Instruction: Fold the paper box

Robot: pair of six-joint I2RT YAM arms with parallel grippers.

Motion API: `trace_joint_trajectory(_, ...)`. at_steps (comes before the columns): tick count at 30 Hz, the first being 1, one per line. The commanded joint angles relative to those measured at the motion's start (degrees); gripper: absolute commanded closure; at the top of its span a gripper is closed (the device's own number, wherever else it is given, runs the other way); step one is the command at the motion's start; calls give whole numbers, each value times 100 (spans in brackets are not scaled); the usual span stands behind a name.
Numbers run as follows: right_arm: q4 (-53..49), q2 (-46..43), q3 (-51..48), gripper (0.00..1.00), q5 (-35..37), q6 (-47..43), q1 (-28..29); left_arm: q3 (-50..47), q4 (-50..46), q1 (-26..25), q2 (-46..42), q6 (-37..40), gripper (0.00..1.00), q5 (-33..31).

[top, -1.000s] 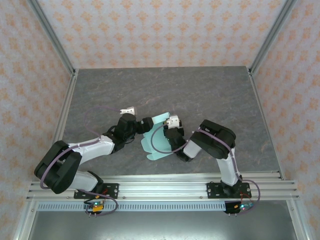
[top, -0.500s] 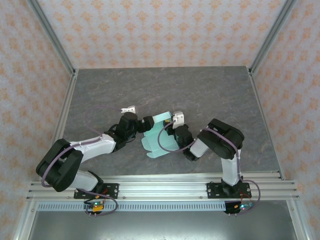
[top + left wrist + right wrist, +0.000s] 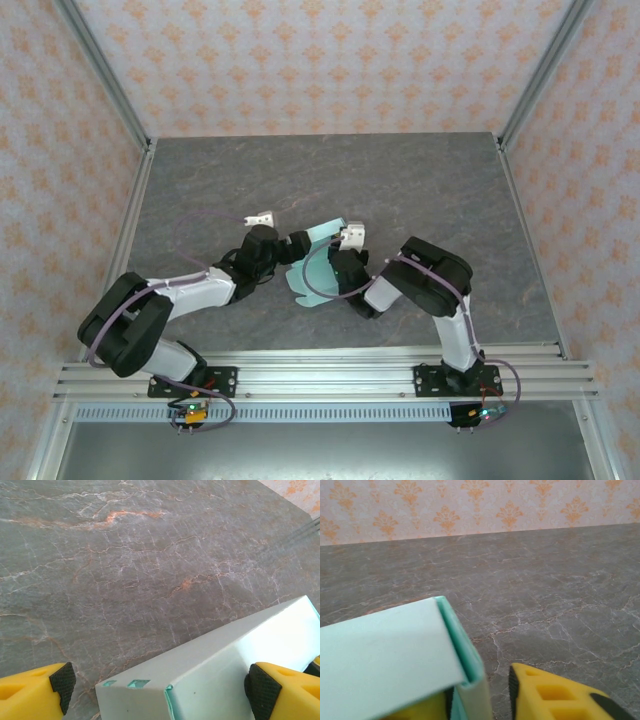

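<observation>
On grey marble-pattern table [image 3: 400,190], near its middle: pale mint-blue thin-card paper box [image 3: 318,265], part-folded. One long wall up, one corner formed w/ tabs showing. Flap toward table's near edge looks splayed, not yet raised; no closed box. L gripper [image 3: 162,690] wide open, straddling raised wall, holding nothing. R gripper [image 3: 480,700] part-closed around upright panel edge; slim gap at one finger, so pinched or not: can't tell. Est. approx halfway; remaining walls + tuck-in left.

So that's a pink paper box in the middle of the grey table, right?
Not pink. The paper box is pale mint-blue, as the top external view shows. It is in the middle of the grey table.
</observation>
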Motion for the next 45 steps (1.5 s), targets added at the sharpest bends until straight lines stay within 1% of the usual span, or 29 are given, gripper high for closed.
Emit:
trace_joint_trajectory(1, -98, 256, 159, 67, 704, 27, -68, -73, -860, -109, 330, 84, 9, 9)
trace_joint_trajectory(5, 11, 340, 288, 67, 219, -244, 42, -37, -740, -182, 403, 49, 9, 41)
trace_joint_trajectory(9, -27, 399, 373, 63, 226, -358, 93, 25, -753, -208, 426, 28, 9, 91)
trace_joint_trajectory(12, -120, 421, 450, 58, 228, -366, 96, 20, -695, -223, 425, 5, 9, 193)
trace_joint_trajectory(14, -177, 408, 470, 58, 220, -378, 93, 38, -733, -223, 425, 5, 9, 220)
trace_joint_trajectory(15, -266, 378, 492, 61, 241, -395, 93, 51, -756, -223, 417, 14, 9, 217)
trace_joint_trajectory(18, -582, 296, 582, 77, 339, -394, 93, 64, -740, -222, 425, 14, 9, 240)
trace_joint_trajectory(19, -621, 300, 601, 80, 425, -389, 86, 73, -746, -223, 441, 14, 9, 263)
trace_joint_trajectory(22, -650, 271, 573, 83, 669, -397, 85, 109, -766, -223, 430, -85, 9, 342)
trace_joint_trajectory(24, -586, 248, 507, 83, 669, -374, 85, 89, -710, -222, 399, -172, 9, 393)
trace_joint_trajectory(26, -483, 247, 448, 79, 555, -360, 85, 91, -695, -225, 376, -219, 9, 424)
trace_joint_trajectory(28, -257, 190, 314, 72, 173, -440, 85, 117, -741, -222, 318, -247, 9, 444)
trace_joint_trajectory(31, -249, -38, 122, 70, -143, -474, 84, 126, -820, -222, 167, -209, 9, 372)
trace_joint_trajectory(32, -211, -87, 48, 68, -185, -491, 76, 118, -858, -219, 100, -169, 9, 330)
trace_joint_trajectory(35, -186, -294, -201, 55, -530, -356, -9, 122, -1143, -205, -236, -8, 8, 65)
trace_joint_trajectory(38, -186, -608, -523, 42, -1073, -344, -77, 31, -1294, -196, -724, 99, 5, -89)
trace_joint_trajectory(39, -150, -735, -675, 39, -1317, -336, -121, 12, -1360, -188, -901, 125, 4, -79)
trace_joint_trajectory(41, -108, -1042, -976, 35, -1805, -234, -230, 58, -1653, -138, -1252, 139, 1, -91)
trace_joint_trajectory(43, -159, -1433, -1247, 33, -2509, -150, -409, 121, -1958, -70, -1595, 169, 0, -131)
trace_joint_trajectory(45, -358, -1880, -1445, 33, -3392, -306, -587, 212, -2218, 35, -1879, 290, 0, -153)
